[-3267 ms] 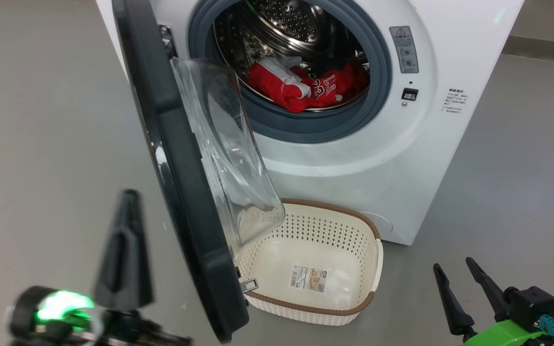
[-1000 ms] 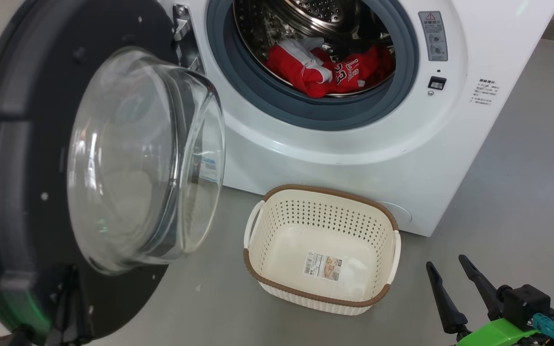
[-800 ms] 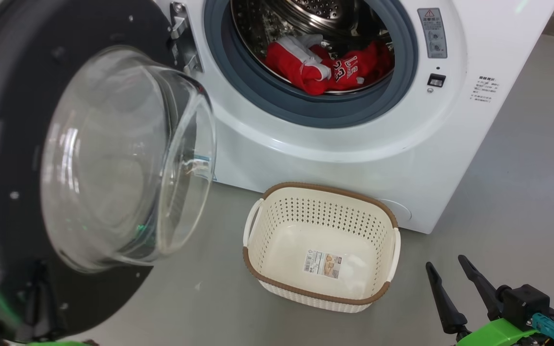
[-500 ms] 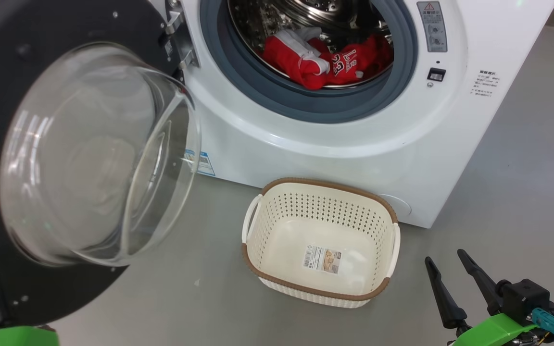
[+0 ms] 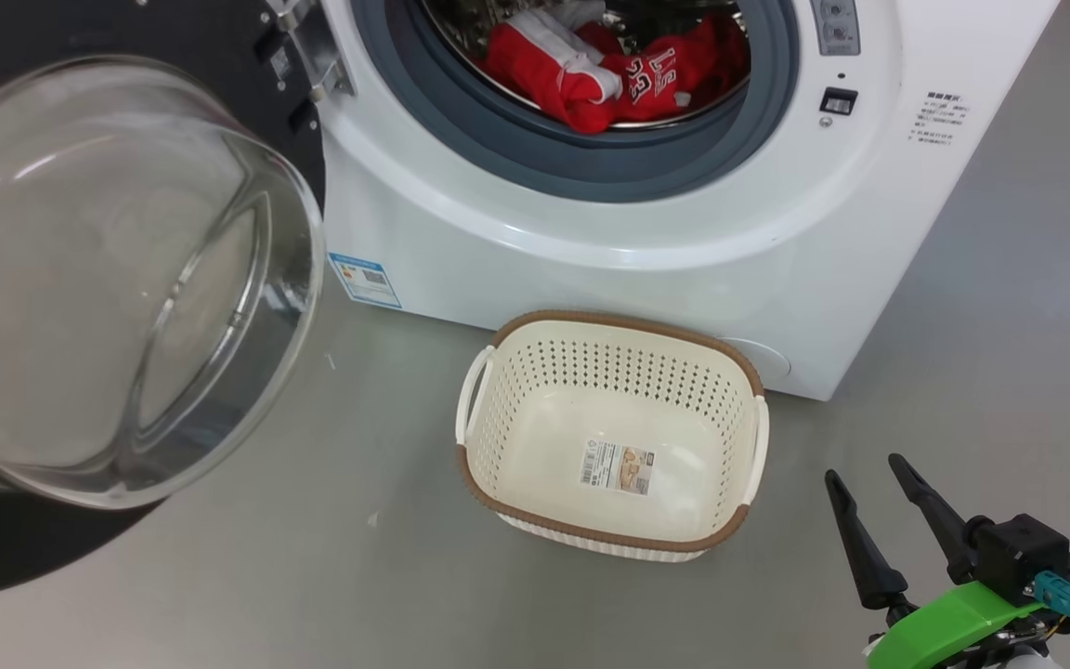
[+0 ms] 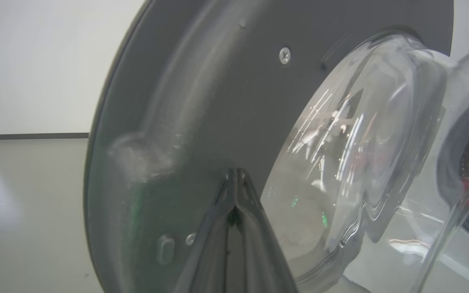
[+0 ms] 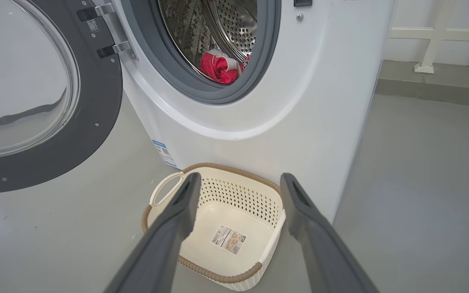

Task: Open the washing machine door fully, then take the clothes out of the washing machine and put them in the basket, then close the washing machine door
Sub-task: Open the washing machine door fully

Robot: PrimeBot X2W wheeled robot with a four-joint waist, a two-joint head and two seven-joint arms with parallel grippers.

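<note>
Washing machine [image 5: 646, 251], a big white front-loading box, stands on the grey floor [image 5: 358, 576] with its grey-rimmed round opening uncovered. Its round door [image 5: 117, 279], a black ring around a bulging clear glass bowl, hangs wide open on the robot's left. The cream perforated plastic basket [image 5: 609, 321] with a brown rim sits on the floor just in front of the machine, a sticker [image 5: 617, 467] on its bottom. The bundled red clothes [image 5: 609, 74] with white trim and lettering lie inside the steel drum [image 7: 234, 24]. The right tool [image 5: 866, 470] hovers near the basket, fingers spread apart, holding nothing. The left tool [image 6: 234, 179], fingers pressed together, points at the door's dark inner ring; whether it touches cannot be told.
</note>
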